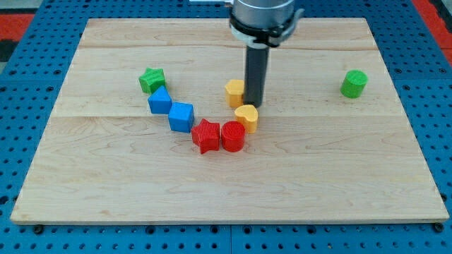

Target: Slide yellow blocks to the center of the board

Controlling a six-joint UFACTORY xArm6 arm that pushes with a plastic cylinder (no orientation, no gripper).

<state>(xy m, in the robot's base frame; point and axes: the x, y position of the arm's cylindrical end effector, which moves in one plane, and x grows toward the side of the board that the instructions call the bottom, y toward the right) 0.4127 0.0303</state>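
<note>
Yellow blocks, two of them, sit close to the middle of the wooden board [106, 190], and we have our rod [255, 74] planted right beside both. We carry no claw at all (so nothing opens, closes or grips); our arm ends in that straight dark rod, and my tip [254, 106] rests on the board just at the right side of the upper yellow block [234, 92], looking to touch it, though we cannot tell for sure. That block has a squarish, faceted look. Directly below my tip lies the second one, the yellow heart-shaped block [247, 116], just beside the tip and slightly toward the view's bottom.

Moving outward, we see the red cylinder [233, 136] touching the lower left edge of the heart-shaped block, and the red star [205, 135] pressed against the cylinder's left side. Up and to the view's left from the star stands a blue cube [181, 116], then another blue block [159, 101] next to it, and then a green star-like block [151, 80] at the upper end of this curved row. Well apart from all of these, near the view's right side, a green cylinder [354, 83] stands alone. Around the board we see a blue perforated table surface [28, 141].
</note>
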